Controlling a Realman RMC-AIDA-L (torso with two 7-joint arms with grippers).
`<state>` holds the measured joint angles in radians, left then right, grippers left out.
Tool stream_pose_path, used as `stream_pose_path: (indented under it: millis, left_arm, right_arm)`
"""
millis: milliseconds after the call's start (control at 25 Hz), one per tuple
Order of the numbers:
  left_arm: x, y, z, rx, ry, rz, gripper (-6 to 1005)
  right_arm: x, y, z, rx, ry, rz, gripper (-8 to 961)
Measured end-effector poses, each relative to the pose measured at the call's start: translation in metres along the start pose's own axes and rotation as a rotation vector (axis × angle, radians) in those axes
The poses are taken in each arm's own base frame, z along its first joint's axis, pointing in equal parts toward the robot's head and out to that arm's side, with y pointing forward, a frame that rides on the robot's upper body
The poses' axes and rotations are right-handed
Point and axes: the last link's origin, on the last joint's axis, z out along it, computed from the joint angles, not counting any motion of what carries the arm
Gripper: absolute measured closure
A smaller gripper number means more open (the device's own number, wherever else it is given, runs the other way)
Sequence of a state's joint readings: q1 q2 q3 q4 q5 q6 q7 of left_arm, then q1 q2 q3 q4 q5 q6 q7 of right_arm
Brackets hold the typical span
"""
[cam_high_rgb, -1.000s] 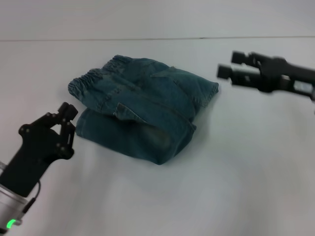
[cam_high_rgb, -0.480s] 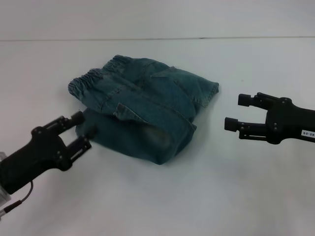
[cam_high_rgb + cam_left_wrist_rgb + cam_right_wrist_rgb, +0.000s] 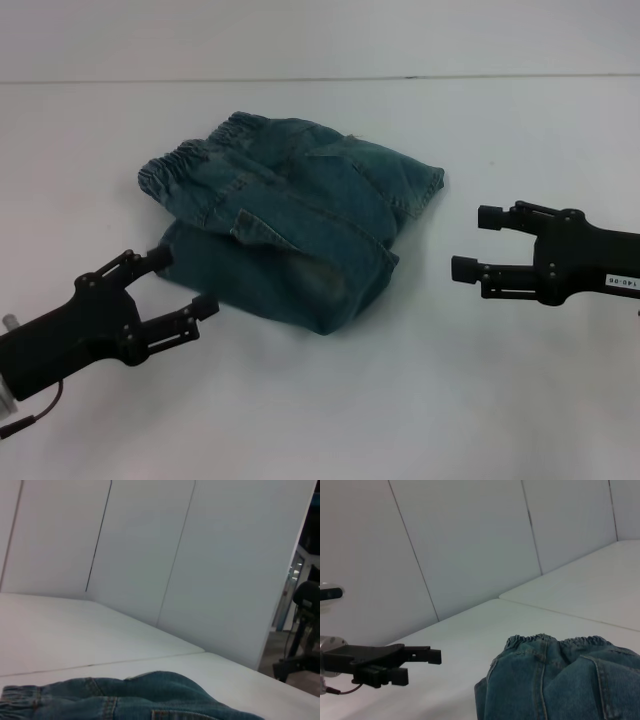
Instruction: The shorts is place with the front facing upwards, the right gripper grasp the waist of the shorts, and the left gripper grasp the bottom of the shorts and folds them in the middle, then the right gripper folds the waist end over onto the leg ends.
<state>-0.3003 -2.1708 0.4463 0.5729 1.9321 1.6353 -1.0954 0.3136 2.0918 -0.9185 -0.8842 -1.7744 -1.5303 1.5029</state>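
The blue denim shorts [image 3: 290, 225] lie folded in a compact bundle on the white table, the elastic waist [image 3: 190, 160] on top at the far left. They also show in the left wrist view [image 3: 125, 700] and the right wrist view [image 3: 565, 680]. My left gripper [image 3: 180, 284] hovers open at the near left, just off the bundle's lower-left corner, holding nothing. It appears across the table in the right wrist view [image 3: 422, 666]. My right gripper [image 3: 478, 243] is open and empty to the right of the shorts, a short gap away.
The white table [image 3: 420, 400] stretches around the shorts on every side. A seam line [image 3: 320, 77] runs across the far edge, with white wall panels [image 3: 200, 555] beyond.
The left gripper swung down and right, from upright to pointing at the bundle's near-left edge, and opened. The right gripper came down from the far right to hover above the table beside the shorts.
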Motion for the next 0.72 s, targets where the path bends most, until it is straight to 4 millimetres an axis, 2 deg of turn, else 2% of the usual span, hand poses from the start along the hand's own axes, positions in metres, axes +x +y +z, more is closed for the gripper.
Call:
stream_pose_path:
  millis: [200,720]
  left_arm:
    - [-0.0006,-0.0004,-0.0022,0.0,-0.014,0.003,60]
    - [0.0027,-0.0017,-0.0011,-0.01,-0.022,0.014,66]
  right_arm:
    - [-0.0003,-0.0004,0.0004,0.004,-0.002,0.008,6]
    - [0.001,-0.0018,-0.0025,0.018,-0.004,0.013,6]
